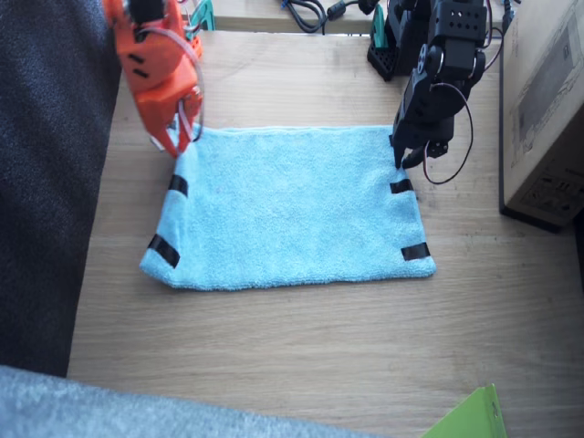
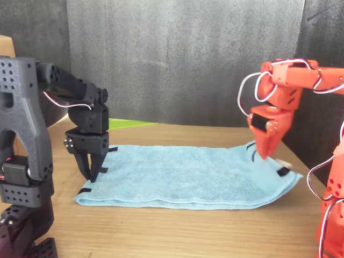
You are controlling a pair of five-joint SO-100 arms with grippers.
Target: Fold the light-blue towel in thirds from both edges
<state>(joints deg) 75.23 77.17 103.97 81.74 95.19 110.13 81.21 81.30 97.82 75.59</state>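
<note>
Fixed view shows the light-blue towel (image 1: 290,212) spread flat in the middle of the frame on the wooden surface (image 1: 301,356), its long sides running left to right. Short black tape strips (image 1: 164,250) mark both short sides. Seen from the front view, the towel (image 2: 183,177) lies low across the centre, with its right end rumpled and slightly raised.

At the towel's upper right corner in the fixed view, the black left gripper (image 1: 401,157) points down with its fingers closed, the tips at the towel's edge. At the upper left corner, the orange right gripper (image 1: 179,141) points down onto the cloth; whether its fingers are spread or pinching, I cannot tell.

A cardboard box (image 1: 546,109) stands at the right edge, dark carpet (image 1: 46,182) fills the left, and a green sheet (image 1: 467,418) shows at the bottom.
</note>
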